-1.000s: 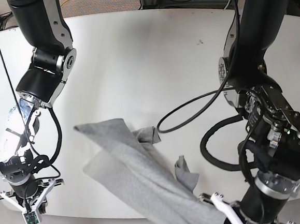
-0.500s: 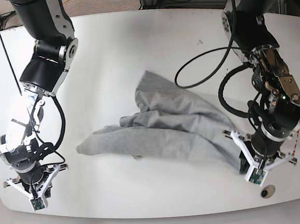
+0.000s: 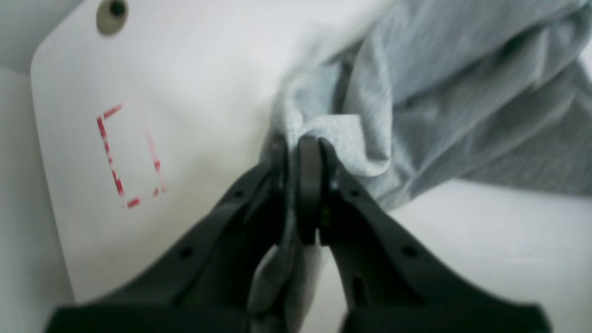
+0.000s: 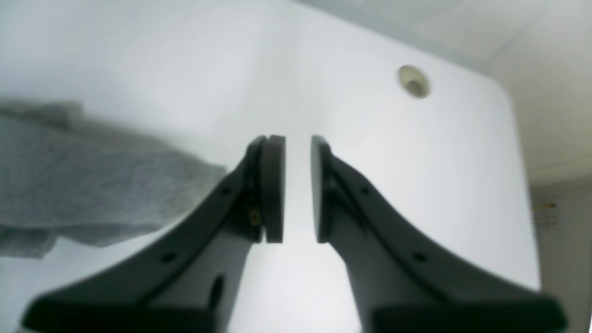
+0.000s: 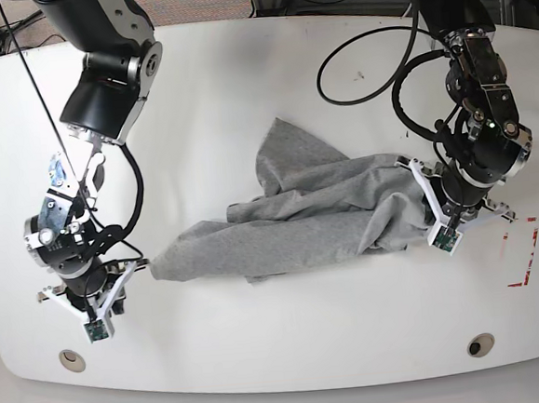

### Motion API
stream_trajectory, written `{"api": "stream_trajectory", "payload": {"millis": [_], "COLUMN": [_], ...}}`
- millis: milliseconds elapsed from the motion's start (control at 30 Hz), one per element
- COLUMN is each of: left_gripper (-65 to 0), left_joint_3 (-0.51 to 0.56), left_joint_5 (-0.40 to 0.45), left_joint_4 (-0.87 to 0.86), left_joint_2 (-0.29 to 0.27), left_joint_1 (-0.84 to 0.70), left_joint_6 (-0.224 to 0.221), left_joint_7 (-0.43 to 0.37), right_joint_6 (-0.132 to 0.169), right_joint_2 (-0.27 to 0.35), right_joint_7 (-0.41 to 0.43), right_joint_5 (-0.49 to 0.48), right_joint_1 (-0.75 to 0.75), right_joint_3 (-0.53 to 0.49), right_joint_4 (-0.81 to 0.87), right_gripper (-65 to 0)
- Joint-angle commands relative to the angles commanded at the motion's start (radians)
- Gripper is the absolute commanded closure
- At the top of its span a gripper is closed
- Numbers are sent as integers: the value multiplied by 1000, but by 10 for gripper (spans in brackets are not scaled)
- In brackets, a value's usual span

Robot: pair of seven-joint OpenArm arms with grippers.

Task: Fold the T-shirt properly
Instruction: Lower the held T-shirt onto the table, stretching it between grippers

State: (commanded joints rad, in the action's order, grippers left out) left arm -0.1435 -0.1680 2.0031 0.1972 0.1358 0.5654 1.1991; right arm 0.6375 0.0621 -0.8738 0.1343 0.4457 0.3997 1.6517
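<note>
Surface (image 5: 242,92) first: a broad white top, smooth and matte, with rounded corners, a small round hole near each front corner, and a broken red tape outline (image 5: 526,256) near its side edge on the left arm's side. Across the middle of the surface lies the T-shirt (image 5: 299,222), a heather-grey knit bunched into a long crumpled band with soft folds and one peaked flap rising toward the back of the surface. No print or collar can be made out in the heap.

One end of the T-shirt is gathered in the left tool (image 3: 300,185), whose dark, flat-padded fingers are pressed together on a pinch of the grey cloth; fabric shows both above the pads and trailing down between the finger bases. In the base view that pinched end sits lifted slightly off the surface beside the red outline.

At the other end of the T-shirt the right tool (image 4: 296,189) hangs just off the cloth's tip, its two rounded black pads parted by a narrow gap with only white surface showing between them.
</note>
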Motion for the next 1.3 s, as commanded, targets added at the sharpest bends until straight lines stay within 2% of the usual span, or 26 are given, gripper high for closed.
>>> {"api": "stream_trajectory", "payload": {"millis": [133,400,467,500,567,733,833,933,1100,1300], "left_gripper": [-10,-10,-10,-10,-10,-10,-10,-10,-10,-10], "left_joint_3": [-17,-123,-126,-127,-130,-158,-160,-160,-160,-160], "left_joint_5": [0,2,2,2,2,2,3,3,3,3], "left_joint_4": [0,-2,-2,-2,-2,-2,-2,-2,-2,-2], "left_joint_2": [52,81,91,95,95,95,95,95,95,92], "left_joint_1": [-32,-72,-72,-74,-81,-100,-110,-124,-138,-141], "left_joint_6": [0,3,3,3,3,3,3,2,0,-2], "left_joint_7": [0,0,0,0,0,0,0,0,0,0], "right_joint_6": [0,9,29,52,61,61,61,61,61,61], "right_joint_2": [-41,-130,-150,-164,-172,-175,-169,-143,-95,-58], "right_joint_7": [0,-2,-2,-3,-3,-3,0,14,86,110], "right_joint_5": [0,-2,-15,-40,-74,-187,-224,-227,-235,-233], "right_joint_1": [-37,-121,-140,-157,-175,-215,-216,-201,-149,-98], "right_joint_3": [0,-2,-2,0,0,-3,2,2,2,0], "right_joint_4": [0,2,2,2,2,-15,-57,-110,-250,-365], "right_gripper": [-277,-430,-436,-439,-439,-439,-439,-439,-439,-439]}}
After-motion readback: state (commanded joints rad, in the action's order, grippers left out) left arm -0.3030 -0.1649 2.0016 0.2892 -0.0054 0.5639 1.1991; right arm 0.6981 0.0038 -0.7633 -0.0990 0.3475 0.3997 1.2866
